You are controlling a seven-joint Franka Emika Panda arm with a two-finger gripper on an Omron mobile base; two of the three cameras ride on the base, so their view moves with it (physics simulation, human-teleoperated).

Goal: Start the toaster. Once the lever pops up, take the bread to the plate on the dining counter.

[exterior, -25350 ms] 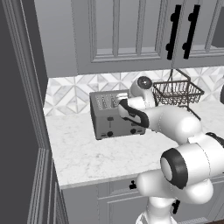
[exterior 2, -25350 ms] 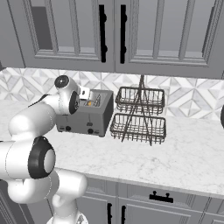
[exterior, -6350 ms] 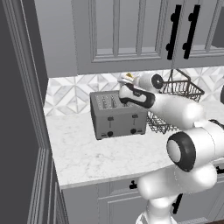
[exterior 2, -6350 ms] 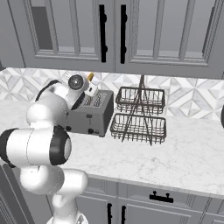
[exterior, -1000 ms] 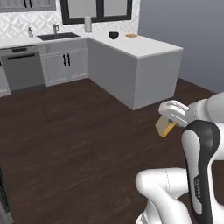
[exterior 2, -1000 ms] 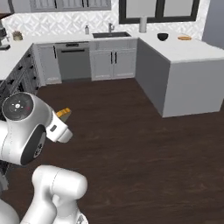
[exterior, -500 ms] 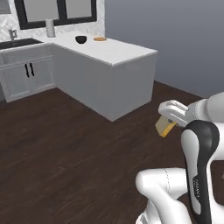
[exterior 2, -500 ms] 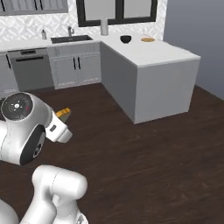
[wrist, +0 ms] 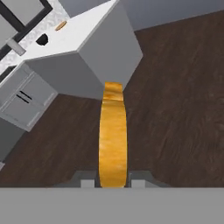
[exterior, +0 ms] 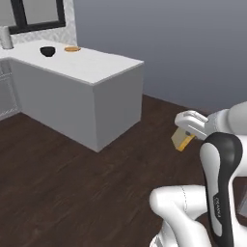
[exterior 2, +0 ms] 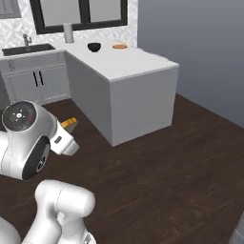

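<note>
1. White two-finger hand [wrist: 113, 183] is gripping small orange-brown-crusted bread slice [wrist: 113, 140] edge-on, over dark wood floor [exterior: 72, 193].
2. Bread looking light, stiff, crumbly; pinching the flat faces gently seems right.
3. Flat round orange-brown plate [exterior 2: 119, 46] is sitting far off on white marble worktop [exterior 2: 128, 64].

white dining counter [exterior: 91, 72] on dark wood floor [exterior: 72, 193]; orange plate [exterior: 72, 48], black bowl [exterior: 47, 50] on top

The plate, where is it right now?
The plate lies at the far end of the white dining counter, just right of a small black bowl, below the dark-framed window; in the left base view it shows at upper left.
</note>
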